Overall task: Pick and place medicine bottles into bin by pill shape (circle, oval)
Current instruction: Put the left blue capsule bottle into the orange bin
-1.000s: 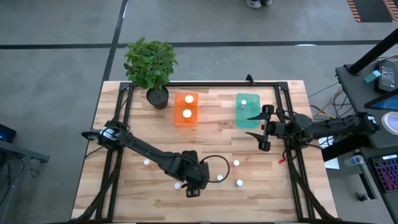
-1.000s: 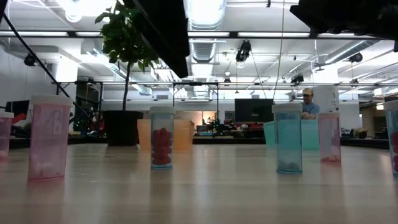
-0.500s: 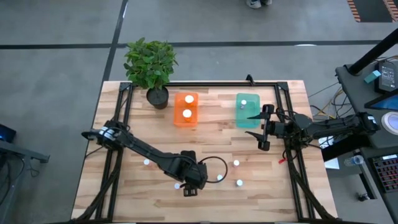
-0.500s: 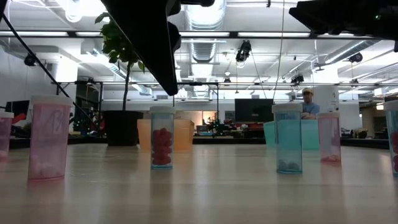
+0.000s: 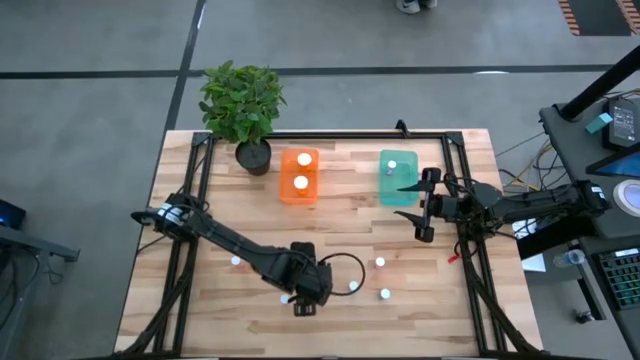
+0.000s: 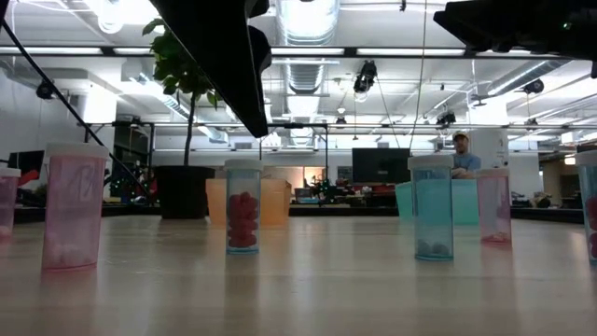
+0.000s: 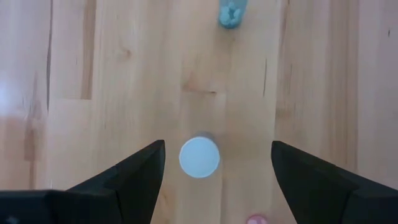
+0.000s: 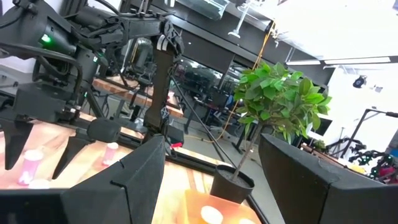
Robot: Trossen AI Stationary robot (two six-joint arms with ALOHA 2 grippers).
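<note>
Several tiny white-capped medicine bottles stand upright on the wooden table, among them ones at the near middle [image 5: 352,286], [image 5: 384,294], [image 5: 380,262] and left [image 5: 236,262]. My left gripper [image 5: 303,306] hangs open above one bottle [image 5: 285,298]. In the left wrist view its white cap [image 7: 199,157] shows between and below the spread fingers [image 7: 217,146], untouched. The orange tub [image 5: 300,176] holds two bottles. The teal tub [image 5: 398,180] holds one. My right gripper [image 5: 424,205] waits open beside the teal tub, above the table.
A potted plant [image 5: 243,105] stands at the table's far left, beside the orange tub. In the low view, pink [image 6: 73,207], red-filled [image 6: 242,210] and teal [image 6: 432,210] bottles stand in a row. A person [image 6: 462,154] shows far off in the room.
My left gripper has barely moved, staying open and above the bottles. The bottles and tubs have stayed where they were.
</note>
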